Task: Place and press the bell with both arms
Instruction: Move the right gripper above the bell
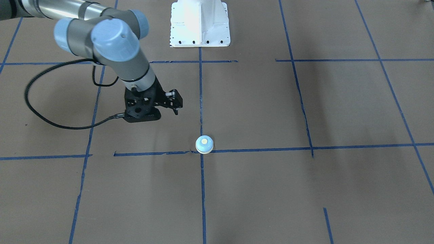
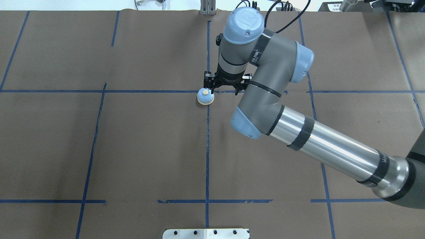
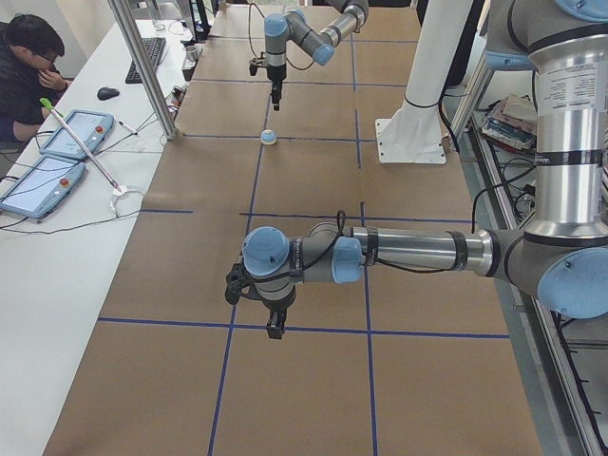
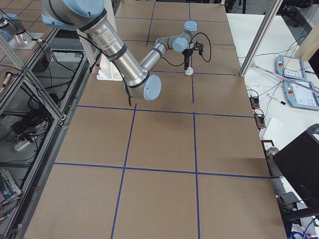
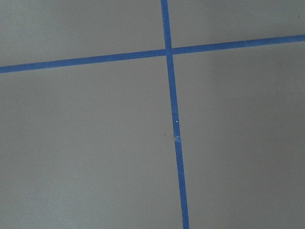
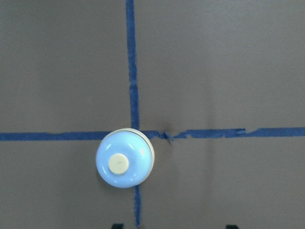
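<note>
The bell (image 1: 204, 144), a small light-blue dome with a cream button, stands on the brown table at a blue tape crossing. It also shows in the overhead view (image 2: 205, 96) and the right wrist view (image 6: 125, 158). My right gripper (image 1: 173, 105) hangs above the table, apart from the bell and offset to one side. It is empty, and its two fingertips (image 6: 116, 225) show wide apart at the right wrist view's bottom edge. My left gripper (image 3: 274, 330) points down over a tape line far from the bell; I cannot tell if it is open.
The white pedestal base (image 1: 200, 23) stands at the table's robot side. A black cable (image 1: 40, 112) loops beside the right wrist. A person (image 3: 28, 57) sits at a side table with tablets (image 3: 57, 152), and a metal post (image 3: 142, 66) stands at the table's edge.
</note>
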Robot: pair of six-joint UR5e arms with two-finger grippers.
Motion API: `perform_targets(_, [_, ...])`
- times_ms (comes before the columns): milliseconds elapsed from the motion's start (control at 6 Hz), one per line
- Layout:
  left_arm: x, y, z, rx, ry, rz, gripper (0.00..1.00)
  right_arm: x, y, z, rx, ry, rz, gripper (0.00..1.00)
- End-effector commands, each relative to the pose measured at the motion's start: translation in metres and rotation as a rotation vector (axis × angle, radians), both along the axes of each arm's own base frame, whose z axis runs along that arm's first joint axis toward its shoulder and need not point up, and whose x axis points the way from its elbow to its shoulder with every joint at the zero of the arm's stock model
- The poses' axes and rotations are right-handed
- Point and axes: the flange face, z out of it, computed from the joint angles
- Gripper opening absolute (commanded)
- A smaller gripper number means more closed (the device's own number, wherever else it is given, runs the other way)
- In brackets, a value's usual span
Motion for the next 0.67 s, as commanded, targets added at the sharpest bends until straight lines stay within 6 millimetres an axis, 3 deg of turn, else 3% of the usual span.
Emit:
perform_targets(0, [0.0,0.001,0.001,-0.004,0.006,-0.001,1.0,-0.054,-0.008,-0.011,0.0,0.013,0.052,0.11])
perform_targets(167, [0.0,0.001,0.001,-0.004,0.007,-0.001,1.0,-0.061,-0.013,0.001,0.006,0.011,0.054,0.03])
perform_targets(500, [0.001,0.001,-0.001,-0.005,0.035,-0.004,1.0,-0.062,-0.014,0.007,0.005,0.02,0.05,0.03])
